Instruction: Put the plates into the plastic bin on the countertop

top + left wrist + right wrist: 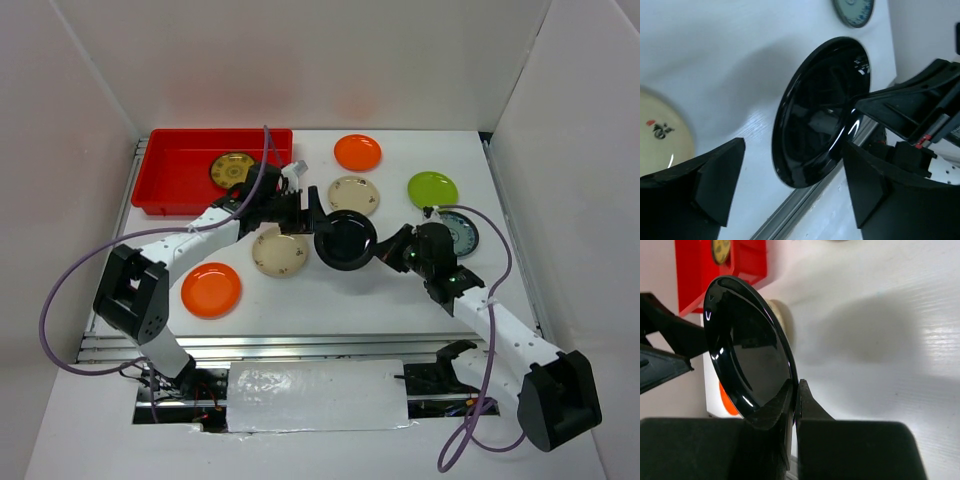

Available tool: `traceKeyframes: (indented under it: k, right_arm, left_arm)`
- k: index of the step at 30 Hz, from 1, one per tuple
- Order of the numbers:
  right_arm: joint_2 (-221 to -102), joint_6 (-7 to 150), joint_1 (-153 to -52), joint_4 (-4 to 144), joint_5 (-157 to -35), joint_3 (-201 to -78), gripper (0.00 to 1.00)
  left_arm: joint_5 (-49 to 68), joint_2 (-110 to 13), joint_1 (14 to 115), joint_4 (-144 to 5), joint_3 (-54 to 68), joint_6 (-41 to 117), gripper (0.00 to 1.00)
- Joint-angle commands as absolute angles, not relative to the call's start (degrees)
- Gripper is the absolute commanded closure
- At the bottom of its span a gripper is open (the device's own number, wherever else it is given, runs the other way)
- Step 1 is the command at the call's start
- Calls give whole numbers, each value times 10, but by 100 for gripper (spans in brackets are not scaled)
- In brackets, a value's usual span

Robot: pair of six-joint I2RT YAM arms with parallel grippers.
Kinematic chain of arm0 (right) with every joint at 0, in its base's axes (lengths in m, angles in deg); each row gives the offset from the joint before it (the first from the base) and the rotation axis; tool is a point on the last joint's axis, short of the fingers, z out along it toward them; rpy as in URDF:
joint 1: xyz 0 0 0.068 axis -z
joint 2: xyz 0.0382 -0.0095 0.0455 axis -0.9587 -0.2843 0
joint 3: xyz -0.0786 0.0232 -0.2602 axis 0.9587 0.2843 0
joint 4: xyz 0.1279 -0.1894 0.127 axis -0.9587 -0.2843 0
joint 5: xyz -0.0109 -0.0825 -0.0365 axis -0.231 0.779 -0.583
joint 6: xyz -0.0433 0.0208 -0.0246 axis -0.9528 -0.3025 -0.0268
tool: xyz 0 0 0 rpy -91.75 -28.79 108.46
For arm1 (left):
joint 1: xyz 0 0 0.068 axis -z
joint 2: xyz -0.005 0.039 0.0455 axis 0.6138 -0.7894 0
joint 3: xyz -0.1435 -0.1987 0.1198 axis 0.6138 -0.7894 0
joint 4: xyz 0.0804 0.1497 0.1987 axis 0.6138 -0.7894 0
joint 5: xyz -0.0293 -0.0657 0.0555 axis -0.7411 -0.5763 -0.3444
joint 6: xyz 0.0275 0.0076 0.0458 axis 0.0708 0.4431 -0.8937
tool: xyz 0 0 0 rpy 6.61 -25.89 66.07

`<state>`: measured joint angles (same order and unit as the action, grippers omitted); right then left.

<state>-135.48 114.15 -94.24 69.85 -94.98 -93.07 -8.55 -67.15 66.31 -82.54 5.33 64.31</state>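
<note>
Right hand [794,390] clamped on the near rim of the glossy black plate [747,347], held tilted above the desk [880,340] just ahead of the wide-spread left hand [310,212]; stiff, light and slick, probably breakable, it is best taken firmly by the rim.

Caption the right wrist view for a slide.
Right jaws clamp glossy black round plate by its rim above flat white countertop.

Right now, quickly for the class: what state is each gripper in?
Left gripper: open, holding nothing.
Right gripper: closed on the rim of the black plate.
</note>
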Motion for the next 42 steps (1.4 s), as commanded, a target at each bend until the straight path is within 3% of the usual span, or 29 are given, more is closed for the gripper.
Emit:
traceKeyframes:
  k: [1,2,3,6,8,10,11,12,13,14,18,25,33,39,42]
  right_arm:
    - [-1336,1129,-943,731,-991,-942,100]
    - [-1330,1130,-941,744,-1004,-941,100]
    - [-1328,1131,-938,749,-1011,-936,100]
    - [-1325,1133,-930,762,-1034,-933,100]
    - [-1321,1138,-922,770,-1045,-932,100]
    - [-1320,1140,-918,777,-1053,-932,100]
    - [-1325,1140,-917,774,-1055,-934,94]
    - [-1328,1135,-916,771,-1056,-940,75]
    - [-1331,1135,-916,769,-1051,-942,18]
    - [-1335,1135,-916,766,-1043,-942,0]
    - [-1381,1131,-922,801,-1008,-926,0]
    - [-1601,1137,-988,883,-1004,-970,0]
    - [-1793,1162,-1033,941,-1048,-1078,0]
    - [-1851,1174,-1072,934,-1048,-1122,0]
    - [-1865,1172,-1085,922,-1045,-1142,0]
  left_arm:
    - [-152,-675,665,-749,76,645,11]
    - [-151,-679,666,-749,77,645,15]
    - [-150,-682,667,-748,76,645,29]
    - [-152,-698,667,-747,79,644,56]
    - [-151,-704,667,-754,81,643,56]
    - [-153,-715,665,-754,81,644,76]
    - [-152,-719,664,-755,83,646,86]
    - [-143,-720,663,-759,84,647,100]
    - [-126,-718,658,-769,93,648,100]
    - [-96,-710,655,-794,98,650,100]
    - [111,-665,577,-850,118,700,100]
    - [201,-689,410,-818,177,757,100]
    - [153,-904,322,-834,376,753,100]
    - [135,-994,299,-877,447,752,100]
    - [118,-993,296,-855,422,752,100]
